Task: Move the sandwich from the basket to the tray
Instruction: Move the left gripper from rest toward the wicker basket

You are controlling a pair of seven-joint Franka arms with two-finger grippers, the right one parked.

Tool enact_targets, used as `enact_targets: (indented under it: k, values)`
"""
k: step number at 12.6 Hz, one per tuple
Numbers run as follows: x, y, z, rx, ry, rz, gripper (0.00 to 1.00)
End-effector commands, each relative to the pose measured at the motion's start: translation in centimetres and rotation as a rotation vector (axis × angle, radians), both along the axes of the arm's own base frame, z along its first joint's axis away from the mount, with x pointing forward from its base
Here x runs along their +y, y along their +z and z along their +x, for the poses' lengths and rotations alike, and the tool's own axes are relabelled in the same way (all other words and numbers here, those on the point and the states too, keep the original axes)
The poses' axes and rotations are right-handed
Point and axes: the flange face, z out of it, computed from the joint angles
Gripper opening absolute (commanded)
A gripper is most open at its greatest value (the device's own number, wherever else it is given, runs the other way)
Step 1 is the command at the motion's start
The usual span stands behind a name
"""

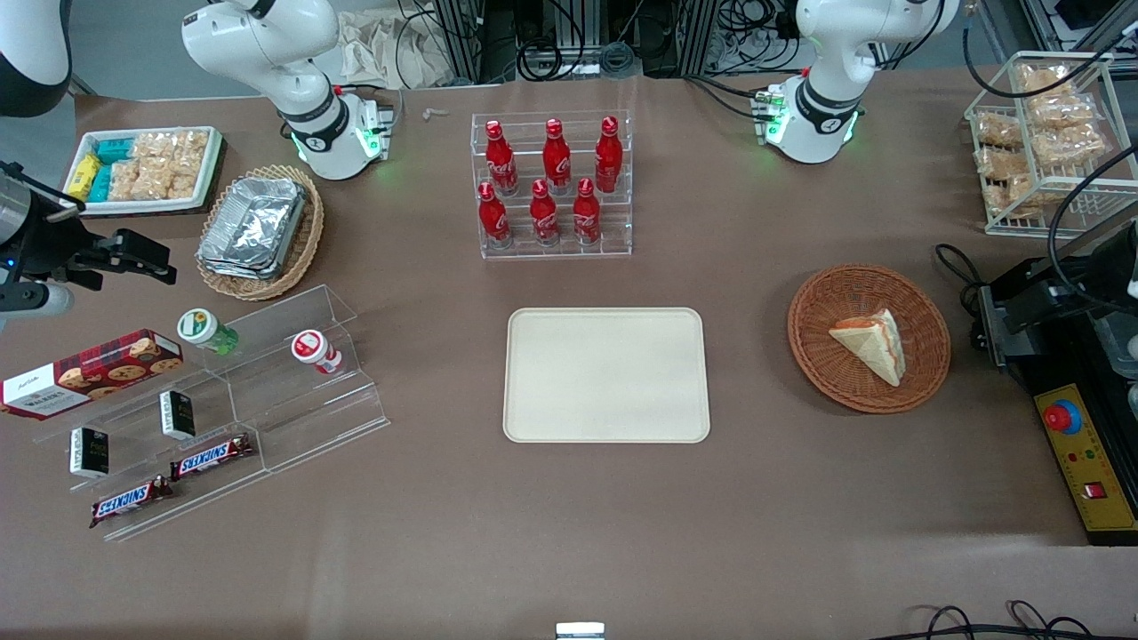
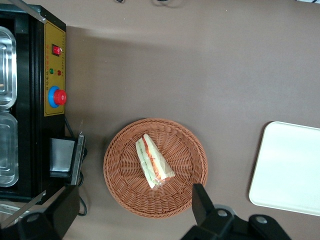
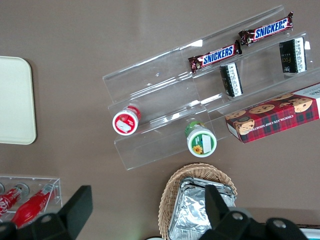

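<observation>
The sandwich (image 1: 876, 342), a pale bread wedge with red and green filling, lies in the round reddish-brown wicker basket (image 1: 818, 356) toward the working arm's end of the table. The cream tray (image 1: 606, 375) lies flat beside the basket, mid-table, with nothing on it. My left gripper (image 1: 1000, 311) hangs open and holds nothing, above the table just outside the basket's rim, on the side away from the tray. In the left wrist view the sandwich (image 2: 154, 162), the basket (image 2: 125, 185) and a corner of the tray (image 2: 290, 170) show, with the gripper (image 2: 132, 212) spread wide, well above the basket.
A black and yellow control box with a red button (image 1: 1080, 462) sits beside the basket, under the gripper. A rack of red bottles (image 1: 553, 187) stands farther from the camera than the tray. A wire snack rack (image 1: 1045, 142) and an acrylic stand (image 1: 222, 400) sit at the table's ends.
</observation>
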Motion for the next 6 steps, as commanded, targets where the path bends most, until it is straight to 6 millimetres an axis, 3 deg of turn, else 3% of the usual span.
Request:
enact_targets:
  k: [1,6]
  values:
    - [-0.5,-0.1,1.1,-0.021,0.017,-0.050,1.00]
    - [0.3,-1.6,0.7,0.019,0.099,-0.057,1.00]
